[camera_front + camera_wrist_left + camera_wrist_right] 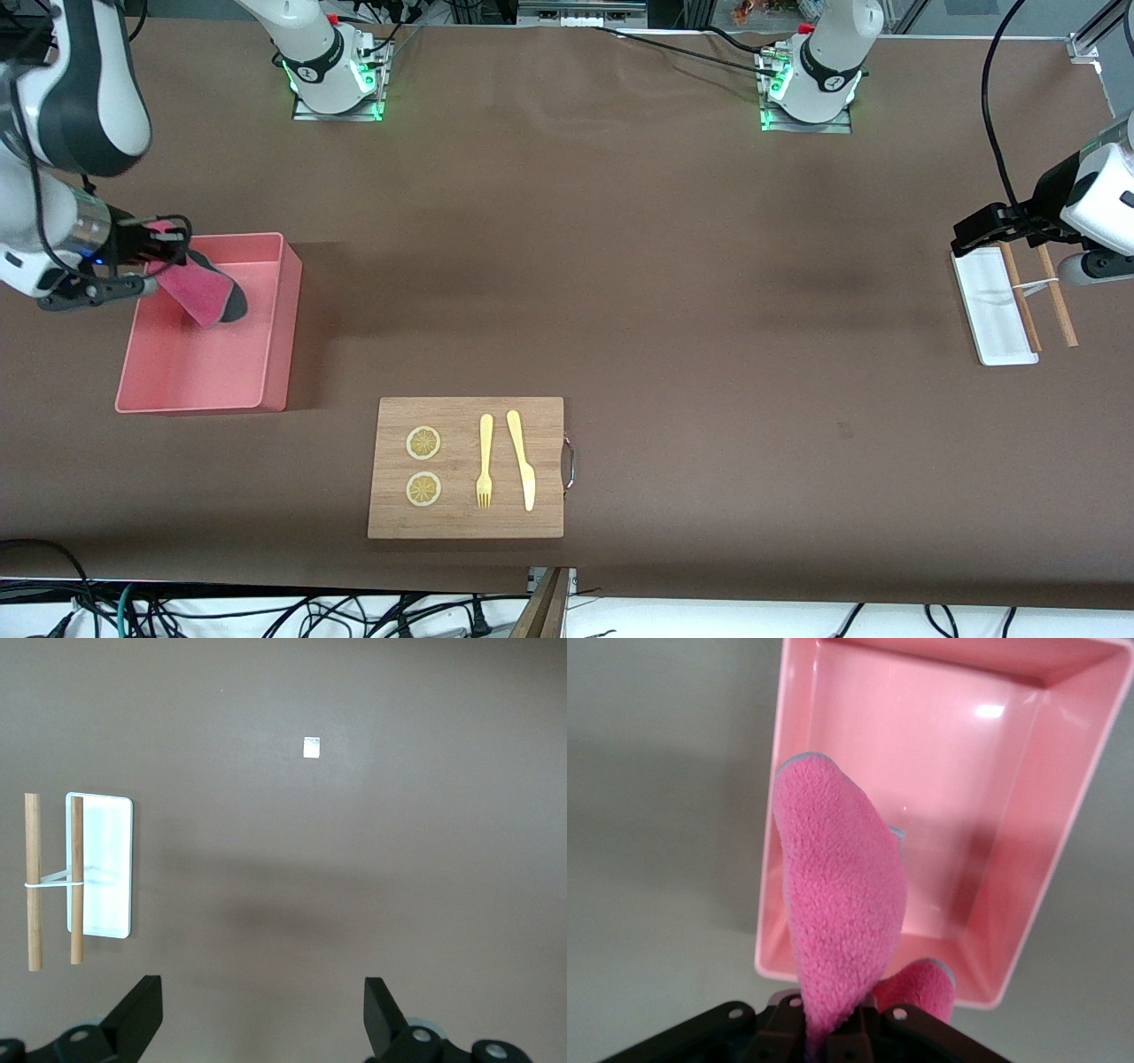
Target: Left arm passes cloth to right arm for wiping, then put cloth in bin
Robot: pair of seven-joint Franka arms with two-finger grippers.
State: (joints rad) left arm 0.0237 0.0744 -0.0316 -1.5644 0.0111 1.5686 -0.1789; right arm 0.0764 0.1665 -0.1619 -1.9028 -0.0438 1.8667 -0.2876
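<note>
- Cloth [202,288] is hanging from the right gripper [155,251], whose jaws are clamping its upper end, over the pink bin [266,372] at the right arm's end of the counter [620,266].
- Right wrist view is revealing the cloth's [837,904] magenta face dangling above the bin's [1063,815] bare floor; the front view is adding its grey underside.
- Left gripper [979,232] is waiting with jaws spread wide, holding nothing, over the white tray [992,310].
- Left wrist view and front view are showing two banded wooden sticks [53,881] beside that tray [106,864].
- Wooden board [465,468] is appearing only in the front view.
</note>
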